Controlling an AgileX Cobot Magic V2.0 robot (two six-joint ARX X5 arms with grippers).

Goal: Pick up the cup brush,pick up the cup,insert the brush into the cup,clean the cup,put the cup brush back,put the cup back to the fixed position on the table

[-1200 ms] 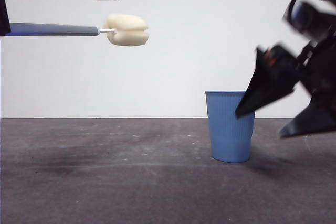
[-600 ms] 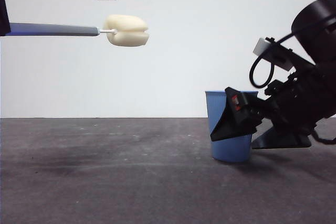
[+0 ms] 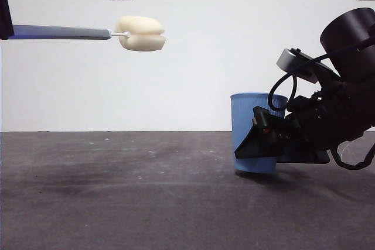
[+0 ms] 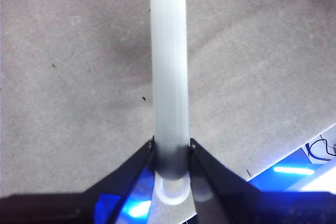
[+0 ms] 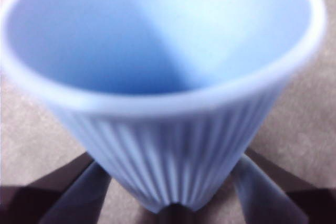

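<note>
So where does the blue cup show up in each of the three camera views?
Front view: the cup sits right of centre, low over the table, with the right gripper around its lower half.
Left wrist view: not clearly in it.
Right wrist view: the cup fills the picture, mouth open to the camera.
Shared landmark: the grey table.

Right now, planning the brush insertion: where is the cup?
The cup is on the front view's right, between the right gripper jaws, just above the table.
</note>
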